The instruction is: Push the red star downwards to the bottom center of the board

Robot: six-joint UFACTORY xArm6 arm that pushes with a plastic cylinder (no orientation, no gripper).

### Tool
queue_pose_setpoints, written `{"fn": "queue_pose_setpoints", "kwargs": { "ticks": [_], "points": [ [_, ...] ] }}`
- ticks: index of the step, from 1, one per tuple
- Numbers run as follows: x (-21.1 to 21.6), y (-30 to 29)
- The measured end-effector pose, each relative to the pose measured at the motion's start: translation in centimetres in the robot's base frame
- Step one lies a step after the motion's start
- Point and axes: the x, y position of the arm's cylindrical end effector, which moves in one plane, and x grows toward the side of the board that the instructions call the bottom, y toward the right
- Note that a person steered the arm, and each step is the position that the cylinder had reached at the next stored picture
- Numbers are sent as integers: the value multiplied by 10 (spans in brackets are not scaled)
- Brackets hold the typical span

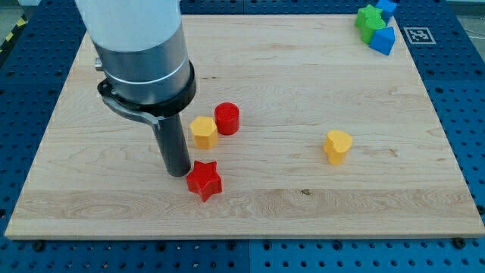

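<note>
The red star (204, 180) lies on the wooden board (303, 91), left of centre and near the view's bottom. My tip (179, 172) rests on the board just to the star's upper left, touching or almost touching it. The rod rises from there into the large grey and white arm body at the view's top left.
A yellow hexagon-like block (203, 132) and a red cylinder (226, 118) sit side by side just above the star. A yellow heart-shaped block (338, 145) lies to the right of centre. Green (369, 20) and blue (383, 39) blocks cluster at the top right corner.
</note>
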Motion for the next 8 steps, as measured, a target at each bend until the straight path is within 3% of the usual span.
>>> {"fn": "queue_pose_setpoints", "kwargs": {
  "ticks": [5, 8],
  "points": [
    [0, 34],
    [26, 35]
  ]
}}
